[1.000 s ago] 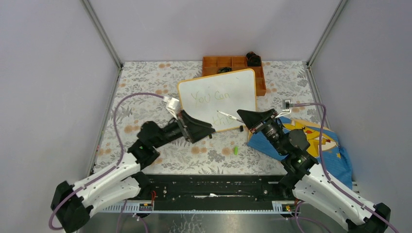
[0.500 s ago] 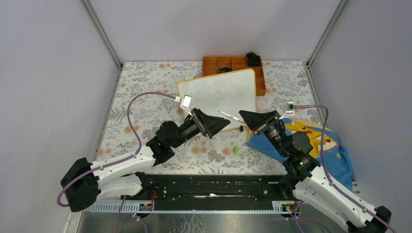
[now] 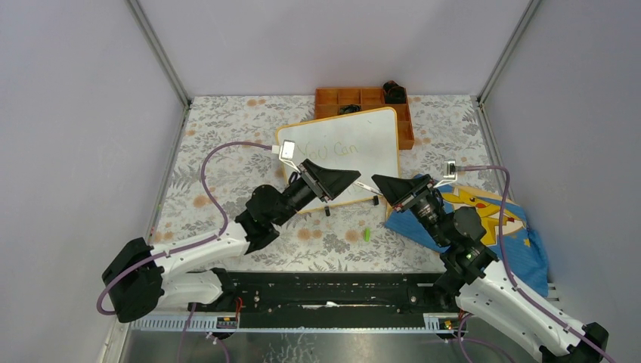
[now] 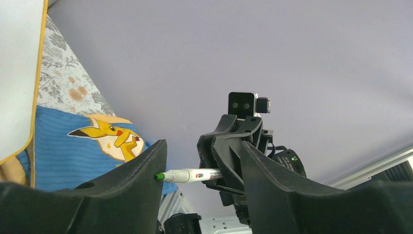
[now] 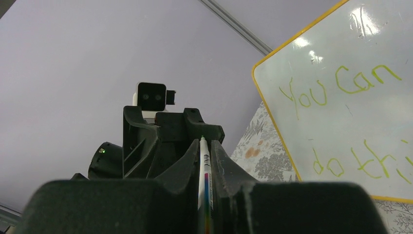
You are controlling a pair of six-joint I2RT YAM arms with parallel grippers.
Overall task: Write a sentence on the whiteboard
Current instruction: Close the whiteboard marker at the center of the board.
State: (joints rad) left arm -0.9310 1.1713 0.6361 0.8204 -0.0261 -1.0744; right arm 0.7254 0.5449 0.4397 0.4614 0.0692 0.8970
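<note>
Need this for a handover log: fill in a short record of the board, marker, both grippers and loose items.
whiteboard: flat on the table, in front of the orange tray
sentence: green "You can" above "do thi"; the rest is cut off by the frame edge
marker: green tip points at the left gripper
right gripper: shut on the marker
left gripper: jaws apart around the marker tip, not gripping
small green piece: loose on the table

Glossy whiteboard (image 5: 341, 122) (ribbed blue cloth (image 4: 58, 161))
</note>
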